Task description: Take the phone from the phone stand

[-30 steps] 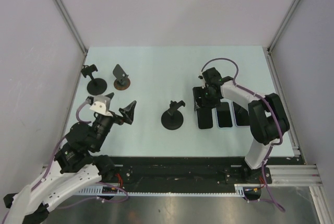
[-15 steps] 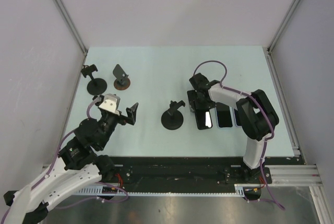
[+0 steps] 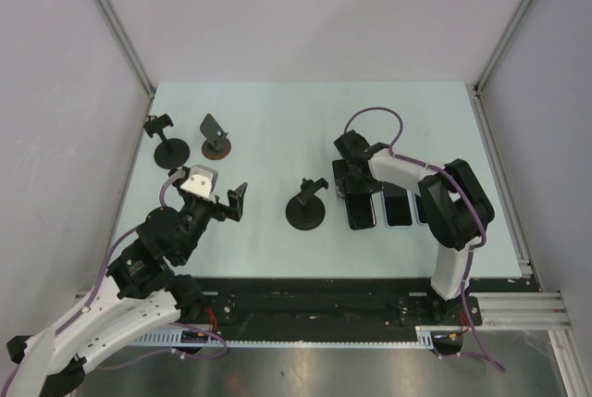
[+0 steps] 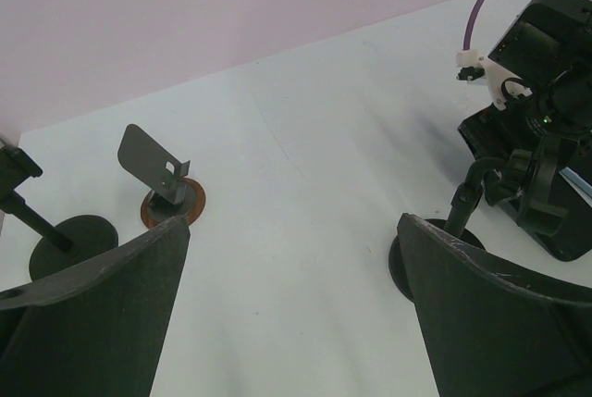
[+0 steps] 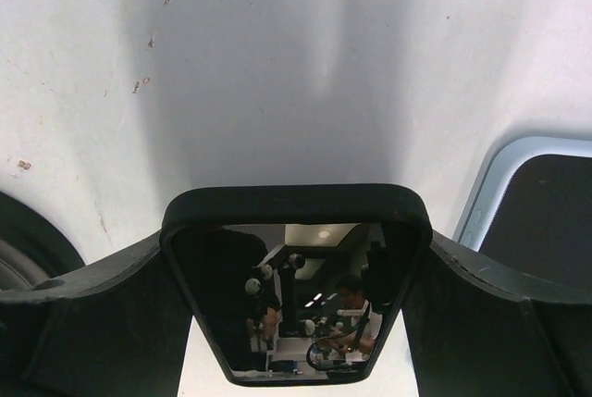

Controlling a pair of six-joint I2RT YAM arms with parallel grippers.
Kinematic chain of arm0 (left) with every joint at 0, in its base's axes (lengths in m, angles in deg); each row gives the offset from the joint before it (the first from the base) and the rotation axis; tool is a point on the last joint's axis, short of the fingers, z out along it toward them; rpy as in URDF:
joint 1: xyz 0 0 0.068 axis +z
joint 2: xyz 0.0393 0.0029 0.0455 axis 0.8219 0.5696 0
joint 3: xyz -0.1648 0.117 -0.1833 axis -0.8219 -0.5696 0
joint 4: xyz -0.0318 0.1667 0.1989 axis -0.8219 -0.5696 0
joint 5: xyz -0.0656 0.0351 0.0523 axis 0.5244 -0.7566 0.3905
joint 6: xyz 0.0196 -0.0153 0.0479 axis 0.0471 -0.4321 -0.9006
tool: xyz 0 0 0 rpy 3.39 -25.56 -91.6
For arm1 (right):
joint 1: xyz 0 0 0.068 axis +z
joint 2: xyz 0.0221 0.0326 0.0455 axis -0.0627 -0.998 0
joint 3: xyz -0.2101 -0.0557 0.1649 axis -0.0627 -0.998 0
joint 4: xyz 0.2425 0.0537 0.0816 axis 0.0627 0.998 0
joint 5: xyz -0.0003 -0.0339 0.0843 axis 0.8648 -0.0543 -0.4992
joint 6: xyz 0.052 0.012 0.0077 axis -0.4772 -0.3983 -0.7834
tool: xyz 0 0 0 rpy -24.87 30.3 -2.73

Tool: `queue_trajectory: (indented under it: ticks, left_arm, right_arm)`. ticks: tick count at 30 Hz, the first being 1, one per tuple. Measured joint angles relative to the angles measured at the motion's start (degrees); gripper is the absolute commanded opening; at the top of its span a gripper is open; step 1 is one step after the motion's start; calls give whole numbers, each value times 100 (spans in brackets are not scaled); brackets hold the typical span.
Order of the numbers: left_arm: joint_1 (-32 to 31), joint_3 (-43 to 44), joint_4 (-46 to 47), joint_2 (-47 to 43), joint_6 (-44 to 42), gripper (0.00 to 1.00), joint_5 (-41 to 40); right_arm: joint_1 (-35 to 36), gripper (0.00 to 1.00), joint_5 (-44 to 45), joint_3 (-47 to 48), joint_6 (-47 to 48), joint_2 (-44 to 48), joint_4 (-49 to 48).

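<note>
Phone in a black case lies flat, screen up, between the fingers of the right claw. Both fingers press against its long sides, so the claw is closed on it at a fairly wide spread. The phone is clear of the middle stand, just to its right and low over the table, first in a row with two other phones. Whether it rests on the surface I cannot tell. Over the near left part of the table hangs the left claw, spread as wide as it goes and holding nothing. Two more stands are at the far left, one of them a tilted plate on a brown base
</note>
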Motion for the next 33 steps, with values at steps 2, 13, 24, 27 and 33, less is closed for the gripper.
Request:
queue_trajectory:
  ticks: [2,13,24,27,33]
  left_arm:
    - [7,0,0,0,0,100,0]
    - [24,0,-2,37,0,100,0]
    - [28,0,-7,101,0,100,11]
    - [28,0,-9,114,0,100,22]
    - [44,0,-13,149,0,100,24]
  right_arm:
    - [0,85,-2,-37,-22,20,-42]
    - [-81,84,-81,-184,-103,103,-192]
    - [-79,56,-76,-426,-105,254,-459]
    - [-85,55,-63,-544,-109,332,-570]
    - [-160,50,-61,-699,-111,452,-632]
